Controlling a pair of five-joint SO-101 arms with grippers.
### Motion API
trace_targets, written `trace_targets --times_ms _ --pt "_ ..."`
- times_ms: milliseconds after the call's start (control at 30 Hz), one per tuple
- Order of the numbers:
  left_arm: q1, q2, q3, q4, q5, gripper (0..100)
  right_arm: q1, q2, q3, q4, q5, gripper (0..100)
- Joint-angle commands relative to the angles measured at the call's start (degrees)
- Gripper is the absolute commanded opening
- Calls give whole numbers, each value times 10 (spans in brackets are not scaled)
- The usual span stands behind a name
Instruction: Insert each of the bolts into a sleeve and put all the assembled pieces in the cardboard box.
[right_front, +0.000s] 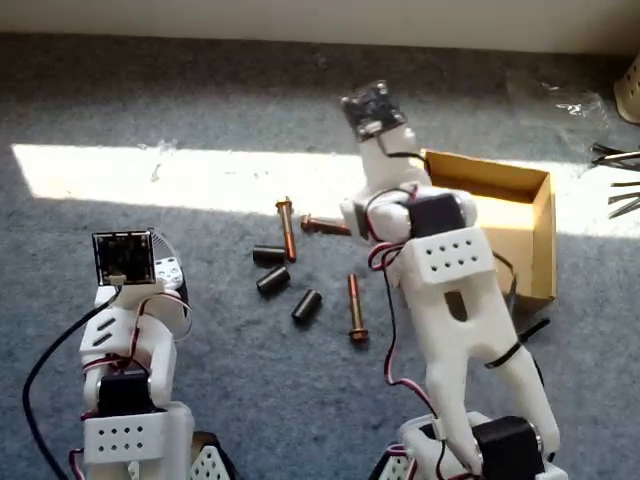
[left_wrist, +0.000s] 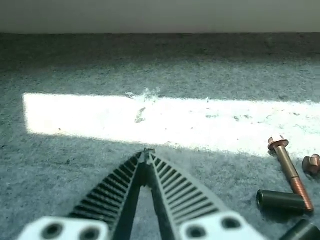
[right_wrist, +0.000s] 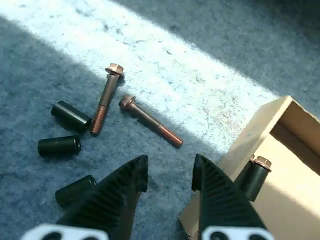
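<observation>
The right end effector (right_wrist: 170, 169) hangs open and empty beside the box (right_wrist: 252, 135), which holds two assembled pieces (right_wrist: 254, 179); the left end effector (left_wrist: 147, 156) is closed on nothing.

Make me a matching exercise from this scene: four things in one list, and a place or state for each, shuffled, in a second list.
Things:
1. left jaws
2. right jaws
3. assembled pieces
4. loose sleeves

Places or states:
A. lying on the carpet
B. open
C. in the cardboard box
D. shut

Pairs: 1-D, 2-B, 3-C, 4-A.
</observation>
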Motion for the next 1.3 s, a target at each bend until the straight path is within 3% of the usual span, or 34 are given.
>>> trace_targets --times_ms 0,133,400,500,767,1033,1267 --pt "-24 -7 -6 -9 0 6 -53 -29 7 2 48 131" --pt "-44 -7 -6 -9 0 6 -76 -29 41 2 25 131" --pt "-49 -7 -6 -11 0 6 -126 -29 124 2 -300 132" --pt "-49 -7 -5 -11 0 6 -147 -29 146 2 -375 134" --pt "-49 -7 -5 -11 0 6 -203 -29 197 1 -431 134" --pt "-49 -7 -5 -11 0 6 -204 -28 220 -66 -618 134" --pt "-49 -7 -5 -11 0 6 -204 -27 284 -160 -636 135"
